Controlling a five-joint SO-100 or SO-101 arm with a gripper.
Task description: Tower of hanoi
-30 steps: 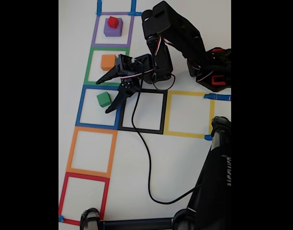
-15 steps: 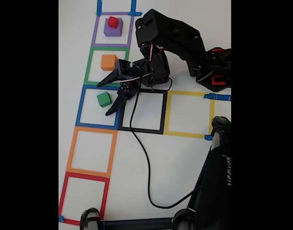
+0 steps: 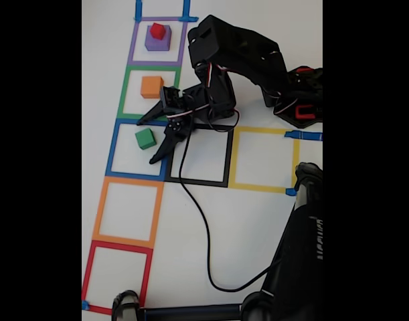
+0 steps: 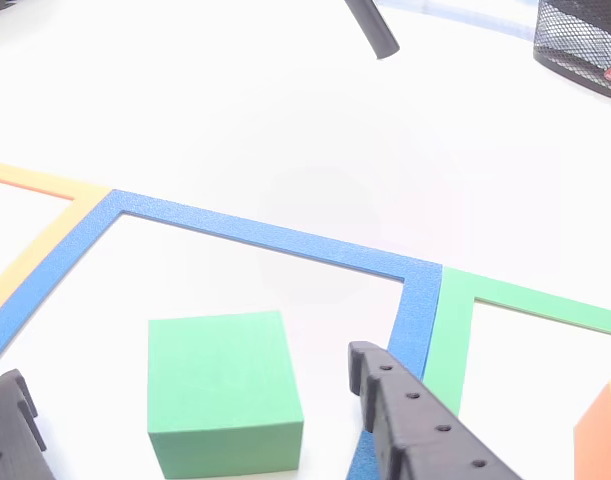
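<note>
The white tabletop (image 3: 258, 221) carries a run of flat coloured square outlines, and the black jointed robot arm (image 3: 241, 57) reaches in from the far right of the fixed view toward the left column of squares. In that column the purple-bordered square (image 3: 132, 40) at the far end holds a purple cube (image 3: 157, 40) with a small red cube (image 3: 157, 30) stacked on top, the green-bordered square (image 3: 126, 90) next nearer holds an orange cube (image 3: 151, 86), and the blue-bordered square (image 3: 114, 150) holds the small green foam cube (image 3: 145, 138), lying alone near the square's far right corner. The black two-finger gripper (image 3: 148, 142) has its jaws spread wide apart and holds nothing; in the fixed view one finger lies over the border between the green and blue squares and the other points down along the blue square's right edge, with the green cube just left of the gap. In the other view the green cube (image 4: 223, 390) sits between the two toothed fingertips (image 4: 405, 415), nearer the right one, touching neither. The step in hand looks like grasping this cube. To do it well, the arm should push further forward until the cube sits deep between the fingers, centre it so both pads meet opposite flat faces squarely, then close gently, since the foam may squash or twist away if pinched at a corner.
</note>
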